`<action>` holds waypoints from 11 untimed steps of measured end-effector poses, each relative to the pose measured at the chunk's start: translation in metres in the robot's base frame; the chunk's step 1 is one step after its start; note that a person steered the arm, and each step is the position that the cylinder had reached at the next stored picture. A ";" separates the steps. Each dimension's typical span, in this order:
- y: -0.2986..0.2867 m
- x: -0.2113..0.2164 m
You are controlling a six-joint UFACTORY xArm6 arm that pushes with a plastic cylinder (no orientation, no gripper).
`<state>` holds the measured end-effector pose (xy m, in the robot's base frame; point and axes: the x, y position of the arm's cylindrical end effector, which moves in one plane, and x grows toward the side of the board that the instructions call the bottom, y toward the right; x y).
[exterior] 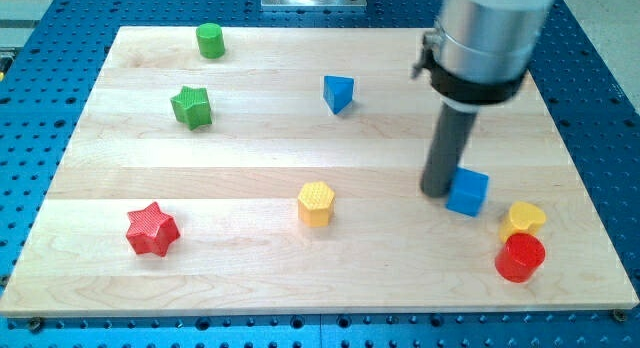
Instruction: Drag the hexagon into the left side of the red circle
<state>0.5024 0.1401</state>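
Observation:
The yellow hexagon (316, 203) sits on the wooden board near the middle of its lower half. The red circle (520, 257) is a red cylinder at the lower right, just below a yellow heart (523, 219). My tip (437, 191) rests on the board right of centre, touching or nearly touching the left side of a blue cube (467, 192). The tip is well to the right of the hexagon and up-left of the red circle.
A red star (152, 229) lies at the lower left. A green star (191, 106) and a green cylinder (210, 40) are at the upper left. A blue triangular block (338, 93) sits above centre. The board (250, 158) is ringed by a blue perforated table.

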 end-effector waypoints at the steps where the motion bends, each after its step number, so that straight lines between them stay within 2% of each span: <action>1: 0.001 0.002; 3: -0.138 0.102; 4: -0.190 0.031; 5: -0.173 -0.002; 6: -0.092 0.034; 7: -0.082 0.045; 8: -0.120 0.084; 9: -0.051 0.068; 10: -0.025 0.051; 11: -0.162 0.096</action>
